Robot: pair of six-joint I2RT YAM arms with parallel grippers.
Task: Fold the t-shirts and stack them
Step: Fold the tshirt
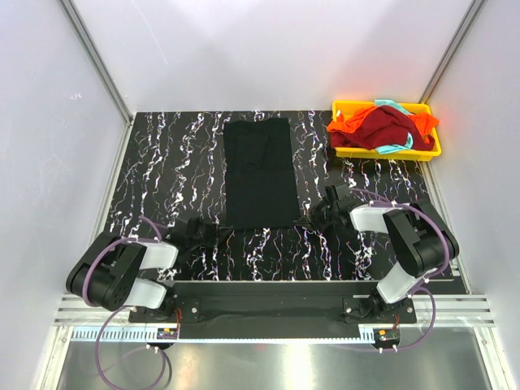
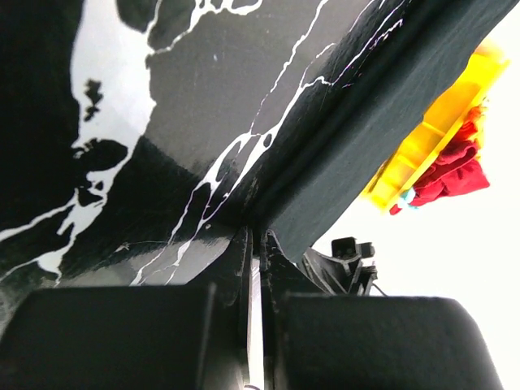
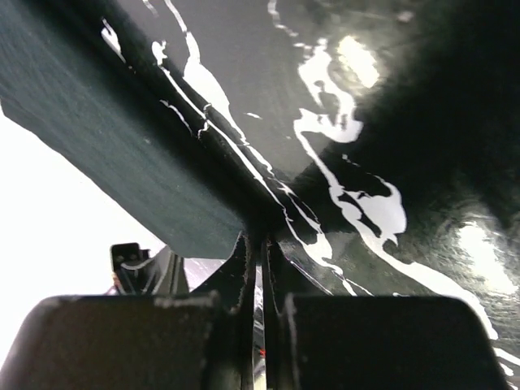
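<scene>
The left gripper (image 2: 256,236) has its 2 fingers drawn together to a thin slit. Its tips are at the near left corner of the black t-shirt (image 1: 258,175). The right gripper (image 3: 262,240) is closed to the same slit at the near right corner. Neither wrist view shows whether any cloth is caught between the fingers, so I cannot tell if either one has hold of it.

The black t-shirt lies flat in the middle of the table (image 1: 162,162), folded into 1 long strip running from near to far. Its near edge lies between the 2 grippers.

Far right, the yellow tray (image 1: 431,151) holds the other 3 in a heap: the dark red tee (image 1: 386,126) on top, the orange tee (image 1: 345,126) spilling to the left, and the teal tee (image 1: 396,106) peeking out.

The fabric looks light, thin and limp. It will likely sag between the holds and drag on the glossy top. Both near corners should be pinched through all layers at the hem and lifted evenly, or the strip may skew.
</scene>
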